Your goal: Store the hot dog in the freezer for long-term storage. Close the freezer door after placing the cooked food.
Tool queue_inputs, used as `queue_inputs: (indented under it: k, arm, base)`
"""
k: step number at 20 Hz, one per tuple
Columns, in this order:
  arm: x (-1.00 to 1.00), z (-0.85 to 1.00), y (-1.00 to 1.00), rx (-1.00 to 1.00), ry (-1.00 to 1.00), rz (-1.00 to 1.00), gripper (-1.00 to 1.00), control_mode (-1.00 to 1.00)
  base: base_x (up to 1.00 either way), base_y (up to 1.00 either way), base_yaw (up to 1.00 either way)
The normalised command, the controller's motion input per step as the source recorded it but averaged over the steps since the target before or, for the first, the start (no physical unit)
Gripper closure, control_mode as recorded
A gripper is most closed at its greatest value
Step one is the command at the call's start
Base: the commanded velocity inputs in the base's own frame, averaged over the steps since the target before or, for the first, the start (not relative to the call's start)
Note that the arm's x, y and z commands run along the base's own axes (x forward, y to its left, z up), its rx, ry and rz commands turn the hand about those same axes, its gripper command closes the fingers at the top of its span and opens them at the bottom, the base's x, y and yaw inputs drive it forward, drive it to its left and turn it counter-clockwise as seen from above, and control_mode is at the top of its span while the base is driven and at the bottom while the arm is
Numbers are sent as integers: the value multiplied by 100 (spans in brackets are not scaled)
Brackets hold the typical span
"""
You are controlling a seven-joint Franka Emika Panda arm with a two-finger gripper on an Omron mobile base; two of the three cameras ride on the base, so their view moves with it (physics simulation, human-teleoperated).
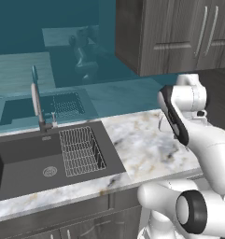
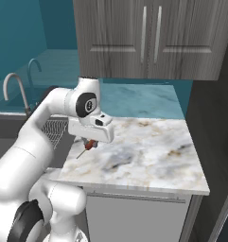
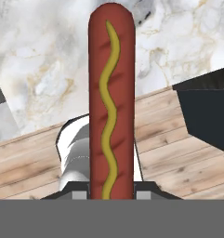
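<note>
On my left sits a dark sink (image 1: 20, 161) with a curved faucet (image 1: 37, 100) and a wire drying rack (image 1: 81, 151). My gripper (image 2: 89, 143) clasps the hot dog (image 3: 111, 102) above the marble counter (image 2: 148, 151); wood-grain cabinets (image 2: 148, 38) hang overhead.

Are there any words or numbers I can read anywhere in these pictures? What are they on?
No words or numbers can be read anywhere.
The hot dog in the gripper has a wavy yellow mustard line, but that is not writing.
A round dark joint on the arm carries a small pale mark, too blurred to read.
The cabinets, the marble counter and the sink carry no labels.
</note>
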Motion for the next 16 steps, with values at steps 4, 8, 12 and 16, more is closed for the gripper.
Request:
queue_inputs:
  k: [4, 8, 12, 16]
  arm:
    - [0, 0, 37, -12, 16, -7, 100, -100]
    - [1, -6, 7, -2, 29, -1, 100, -100]
    - [-9, -12, 0, 0, 12, 0, 100, -100]
    - [-22, -5, 0, 0, 4, 0, 100, -100]
  base:
    - [0, 0, 0]
    - [0, 0, 0]
    - [0, 0, 0]
    - [0, 0, 0]
